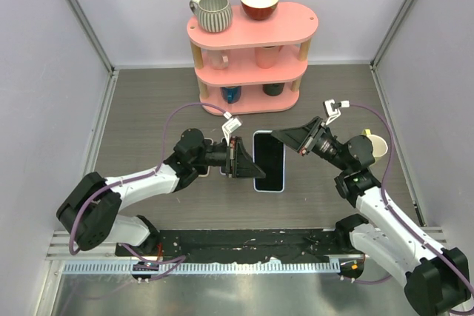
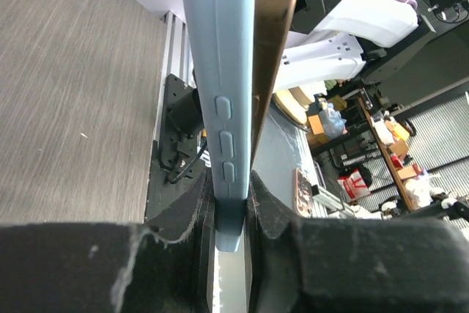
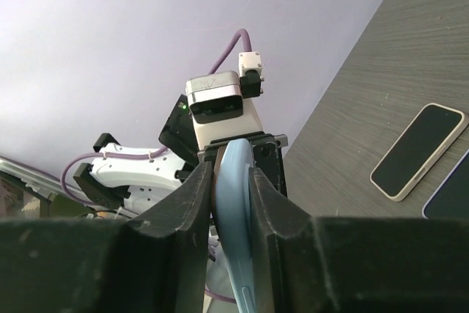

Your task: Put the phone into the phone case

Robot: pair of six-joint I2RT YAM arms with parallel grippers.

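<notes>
Left tool (image 2: 231, 210) and right tool (image 3: 231, 190) are each clamping the blue phone case (image 2: 220, 71). The phone (image 2: 275, 34) is seated inside it. Recommendation: be pressing evenly, avoiding twist.

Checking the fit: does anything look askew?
No. At the left pincer, the bronze-looking screen of the phone sits inside the light blue case rather than beside it, so it looks evenly seated.

Pale blue phone case (image 2: 222, 71), pink shelf (image 1: 285, 26)
</notes>
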